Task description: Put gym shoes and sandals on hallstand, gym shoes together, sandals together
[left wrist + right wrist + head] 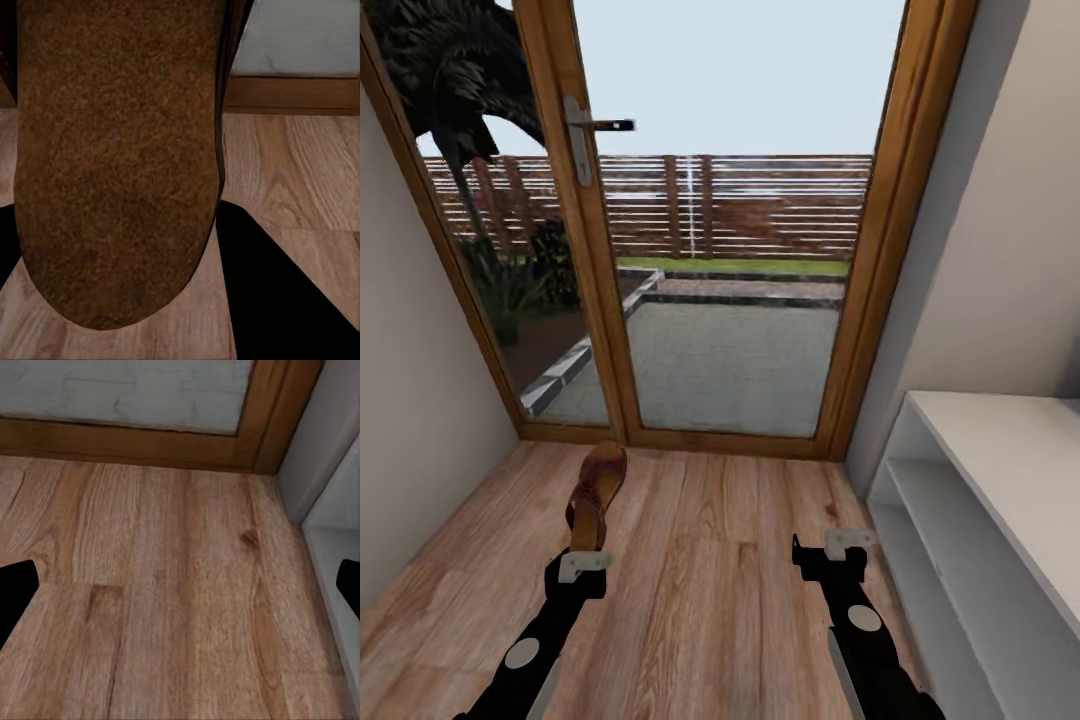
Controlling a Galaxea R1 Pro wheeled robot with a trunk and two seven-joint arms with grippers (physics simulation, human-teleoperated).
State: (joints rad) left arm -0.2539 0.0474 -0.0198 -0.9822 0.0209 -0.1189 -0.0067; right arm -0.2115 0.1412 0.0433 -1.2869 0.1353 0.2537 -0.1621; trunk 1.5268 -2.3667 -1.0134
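Left claw (pixel 588 548) grips a brown sandal (pixel 596 492) clear of the corridor floor (pixel 710 560), right claw (pixel 825 550) open and empty; carrying it level across to the hallstand (pixel 1000 470) looks wisest.

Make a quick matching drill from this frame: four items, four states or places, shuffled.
Items:
1. sandal
2. right gripper
3. hallstand
4. glass door

States or places:
A. against the right wall, shelves bare
B. held in the left gripper, off the floor
C. straight ahead, shut, garden beyond
D. open, holding nothing

Pairs: 1-B, 2-D, 3-A, 4-C
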